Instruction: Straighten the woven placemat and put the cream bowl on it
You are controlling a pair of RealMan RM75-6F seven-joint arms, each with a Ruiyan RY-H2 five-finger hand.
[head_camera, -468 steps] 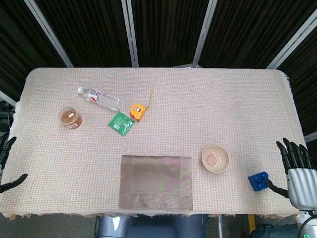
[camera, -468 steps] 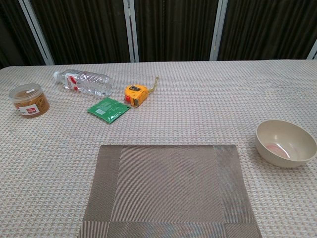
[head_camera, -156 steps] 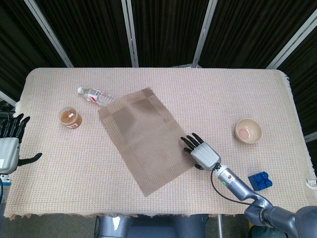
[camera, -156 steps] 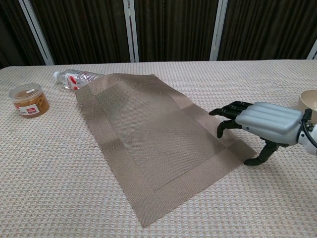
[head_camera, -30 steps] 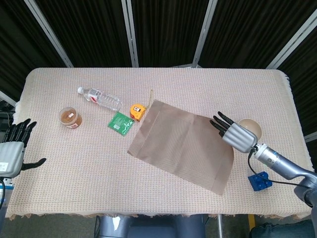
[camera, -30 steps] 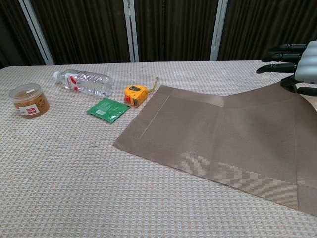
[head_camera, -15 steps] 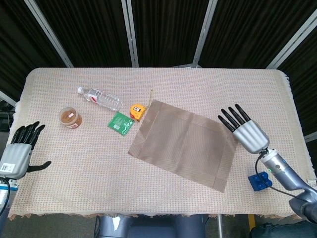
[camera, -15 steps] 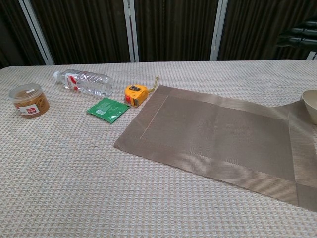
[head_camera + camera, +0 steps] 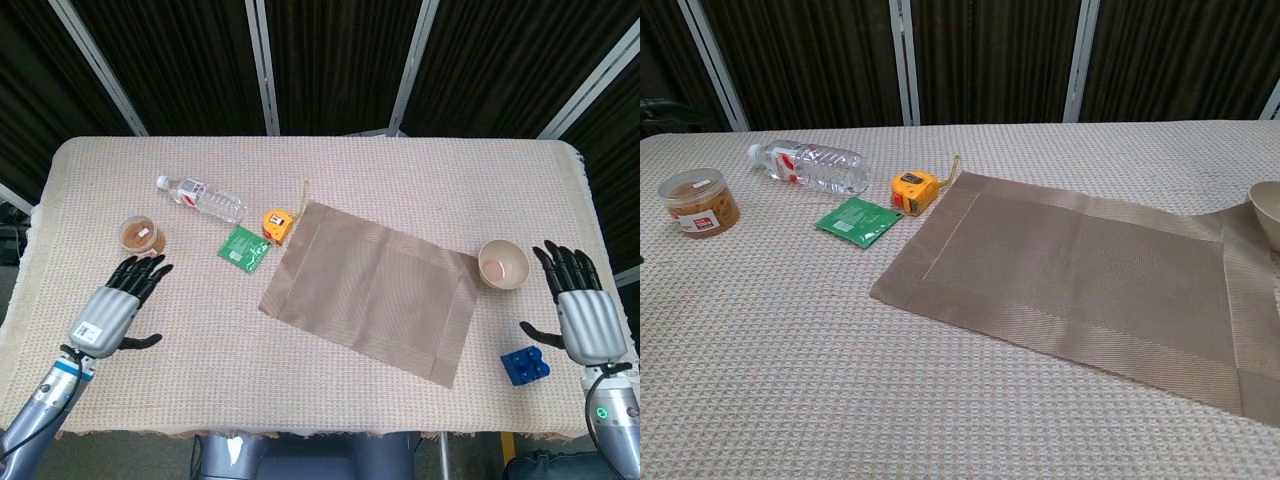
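The brown woven placemat (image 9: 370, 288) (image 9: 1080, 290) lies flat in the middle of the table, turned askew with its right end nearer me. The cream bowl (image 9: 502, 264) (image 9: 1266, 213) stands on the tablecloth just off the mat's far right corner, touching or almost touching it. My right hand (image 9: 581, 314) hovers at the table's right edge, right of the bowl, fingers spread and empty. My left hand (image 9: 112, 311) is over the table's near left part, open and empty, well left of the mat. Only my left hand's fingertips show in the chest view.
A blue toy block (image 9: 525, 366) lies near the front right edge by my right hand. A yellow tape measure (image 9: 276, 224) and a green packet (image 9: 245, 248) sit at the mat's far left corner. A water bottle (image 9: 200, 198) and a brown-lidded jar (image 9: 142, 238) stand further left.
My right hand has pulled back from above the mat's right end to the table's right edge, uncovering the bowl. My left hand has come inward over the table. The mat has not moved.
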